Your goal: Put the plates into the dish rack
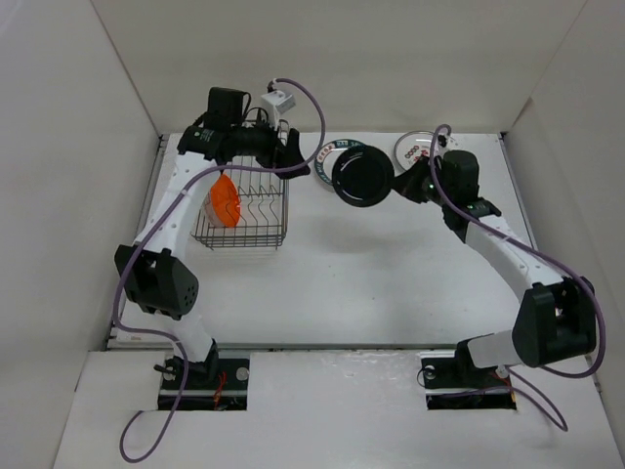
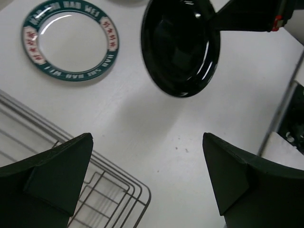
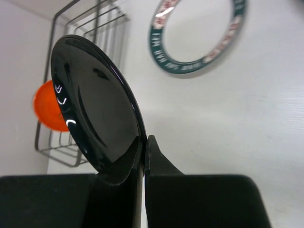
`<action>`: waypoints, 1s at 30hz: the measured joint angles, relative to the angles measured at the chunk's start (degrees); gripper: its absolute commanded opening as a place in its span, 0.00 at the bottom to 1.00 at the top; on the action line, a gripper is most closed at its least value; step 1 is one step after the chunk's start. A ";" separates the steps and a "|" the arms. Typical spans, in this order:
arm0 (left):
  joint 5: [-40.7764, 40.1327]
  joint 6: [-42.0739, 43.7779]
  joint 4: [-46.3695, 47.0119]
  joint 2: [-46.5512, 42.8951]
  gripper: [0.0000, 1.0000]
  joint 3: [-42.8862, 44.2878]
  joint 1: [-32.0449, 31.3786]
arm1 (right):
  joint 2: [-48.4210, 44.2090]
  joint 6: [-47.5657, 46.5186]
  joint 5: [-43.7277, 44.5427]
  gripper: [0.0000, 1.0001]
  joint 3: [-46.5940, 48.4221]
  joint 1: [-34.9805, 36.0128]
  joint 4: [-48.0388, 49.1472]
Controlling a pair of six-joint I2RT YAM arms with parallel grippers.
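My right gripper (image 1: 402, 183) (image 3: 146, 140) is shut on the rim of the glossy black plate (image 1: 363, 178) (image 3: 95, 104) (image 2: 180, 45) and holds it on edge above the table. The dark wire dish rack (image 1: 244, 234) (image 2: 114, 190) (image 3: 95, 23) stands to the left, with an orange plate (image 1: 225, 200) (image 3: 47, 107) upright in it. My left gripper (image 1: 298, 156) (image 2: 147, 137) hangs open over the rack's far right corner, nothing between its fingers. A white plate with a blue-green rim (image 1: 325, 153) (image 2: 71, 40) (image 3: 199, 33) lies flat behind the black one. A white plate with red marks (image 1: 415, 149) lies at the back right.
White walls close in the table on the left, back and right. A small white box (image 1: 280, 101) with a purple cable sits on my left arm's wrist above the rack. The right arm's body (image 2: 251, 16) shows in the left wrist view.
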 measured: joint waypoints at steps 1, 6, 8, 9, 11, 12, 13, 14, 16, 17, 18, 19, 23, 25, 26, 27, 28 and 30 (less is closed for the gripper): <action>1.53 0.20 -0.02 0.66 1.00 0.04 -0.46 | 0.00 -0.09 -0.55 0.00 0.00 1.31 1.05; 6.36 0.76 -0.11 3.93 0.92 0.28 -2.36 | -0.22 -0.15 -4.13 0.00 -0.15 5.64 8.83; 7.21 0.92 -0.13 4.72 0.88 0.28 -2.69 | -0.44 -0.33 -4.96 0.00 -0.15 7.02 11.13; 7.50 0.96 -0.13 5.01 0.84 0.28 -2.75 | -0.55 -0.37 -5.64 0.00 -0.13 7.63 12.22; 7.78 1.05 -0.26 5.20 0.78 0.28 -2.80 | -0.59 -0.46 -6.43 0.00 0.00 9.05 13.05; 7.98 1.03 -0.26 5.20 0.71 0.28 -2.89 | -0.52 -0.52 -6.80 0.00 0.13 9.51 13.42; 8.44 1.14 -0.24 5.20 0.61 0.28 -2.86 | -0.37 -0.57 -7.17 0.00 0.33 9.99 13.68; 8.83 1.14 -0.26 5.20 0.39 0.28 -2.86 | -0.13 -0.57 -7.58 0.00 0.66 10.60 13.86; 9.35 0.98 -0.35 5.22 0.13 0.28 -2.89 | 0.50 -0.57 -8.11 0.00 1.33 11.47 14.34; 9.81 1.05 -0.37 5.22 0.02 0.28 -2.89 | 0.85 -0.74 -8.11 0.13 1.70 11.89 14.60; 10.23 0.59 -0.42 5.22 0.00 0.37 -2.86 | 1.22 -1.53 -7.98 0.39 1.90 12.04 14.45; 10.29 0.81 0.00 5.22 0.00 0.66 -2.69 | 1.57 -1.27 -8.24 0.76 1.92 12.11 14.56; 9.44 0.11 0.15 5.22 0.00 0.70 -2.60 | 2.08 -1.11 -7.87 1.00 2.27 13.16 15.74; 7.37 -0.94 0.90 5.18 0.00 0.61 -2.60 | 2.08 -1.16 -6.71 1.00 2.73 13.44 15.74; 5.11 -1.81 1.64 4.96 0.00 0.31 -2.49 | 2.08 -1.20 -5.81 1.00 2.86 13.46 15.61; 1.99 -2.54 2.62 4.55 0.00 -0.31 -2.25 | 2.08 -1.31 -4.94 1.00 2.97 13.53 15.45; -1.46 -3.13 3.19 4.13 0.00 -0.85 -1.95 | 2.08 -1.49 -3.91 1.00 2.97 13.57 15.06; -11.74 -4.26 4.76 3.06 0.00 -2.10 -1.44 | 2.08 -1.88 -1.97 1.00 2.97 13.62 13.86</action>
